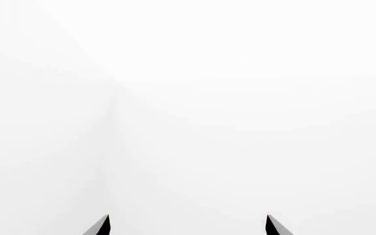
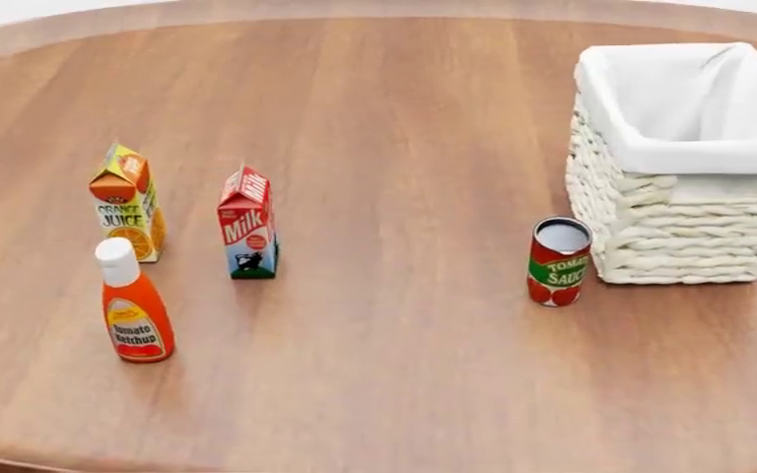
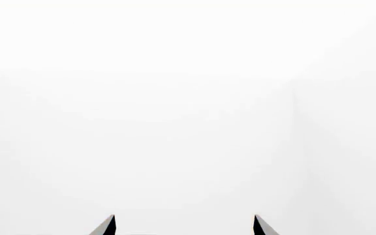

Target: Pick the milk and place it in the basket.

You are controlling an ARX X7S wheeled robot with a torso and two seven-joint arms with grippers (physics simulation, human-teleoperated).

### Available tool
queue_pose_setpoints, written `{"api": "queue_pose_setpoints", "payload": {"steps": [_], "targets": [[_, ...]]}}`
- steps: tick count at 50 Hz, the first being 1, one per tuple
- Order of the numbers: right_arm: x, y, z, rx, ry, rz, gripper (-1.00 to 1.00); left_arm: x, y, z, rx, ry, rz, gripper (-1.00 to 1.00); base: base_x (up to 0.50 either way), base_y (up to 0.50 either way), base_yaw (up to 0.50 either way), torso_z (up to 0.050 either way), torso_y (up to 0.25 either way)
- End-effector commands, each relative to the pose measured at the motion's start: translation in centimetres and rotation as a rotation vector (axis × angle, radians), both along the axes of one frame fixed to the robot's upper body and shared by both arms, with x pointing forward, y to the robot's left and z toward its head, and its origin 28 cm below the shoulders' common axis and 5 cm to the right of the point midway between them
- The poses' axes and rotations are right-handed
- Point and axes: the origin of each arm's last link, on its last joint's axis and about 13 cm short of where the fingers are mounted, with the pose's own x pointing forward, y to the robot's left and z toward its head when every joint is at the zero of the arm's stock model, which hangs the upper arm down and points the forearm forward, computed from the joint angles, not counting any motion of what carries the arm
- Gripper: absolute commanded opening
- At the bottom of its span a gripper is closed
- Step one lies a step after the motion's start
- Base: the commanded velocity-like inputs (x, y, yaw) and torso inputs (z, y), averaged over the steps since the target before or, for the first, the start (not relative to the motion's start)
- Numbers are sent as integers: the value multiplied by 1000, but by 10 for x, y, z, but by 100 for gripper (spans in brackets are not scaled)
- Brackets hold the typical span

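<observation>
While only the dark tips of the left fingers (image 1: 103, 226) and the right fingers (image 3: 108, 226) show at the edge of each wrist view, both pairs stand spread wide apart, released, grasping and touching nothing, with blank white before them. Neither pair appears in the head view, so the milk (image 2: 248, 224) cannot be placed relative to them; it stands upright on the wooden counter (image 2: 392, 335), just beside the orange juice carton (image 2: 127, 201) and near the ketchup bottle (image 2: 133, 304). The basket (image 2: 681, 168) sits well apart from the milk, a tomato sauce can (image 2: 559, 261) just beside its wall.
</observation>
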Motion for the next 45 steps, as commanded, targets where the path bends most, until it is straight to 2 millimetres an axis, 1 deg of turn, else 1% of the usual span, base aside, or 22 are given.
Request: {"api": "queue_pose_setpoints", "payload": {"steps": [1, 7, 10, 24, 34, 45], "targets": [[-2, -1, -1, -5, -15, -15, 100, -3, 3, 0, 8, -13, 32, 100, 0, 500, 0, 0, 0], [-1, 0, -2, -13, -14, -3, 100, -3, 3, 1, 10, -15, 35, 100, 0, 500, 0, 0, 0], [-1, 0, -2, -23, -14, 0, 100, -3, 4, 1, 10, -13, 36, 100, 0, 270, 0, 0, 0], [-2, 1, -3, -53, -10, 2, 100, -3, 4, 1, 12, -15, 35, 100, 0, 0, 0, 0, 0], [-3, 2, -6, -56, -7, 48, 100, -2, 4, 0, 10, -10, 39, 100, 2, 0, 0, 0, 0], [-4, 2, -8, -61, -16, 64, 100, -3, 5, 0, 12, -12, 44, 100, 459, 0, 0, 0, 0]]}}
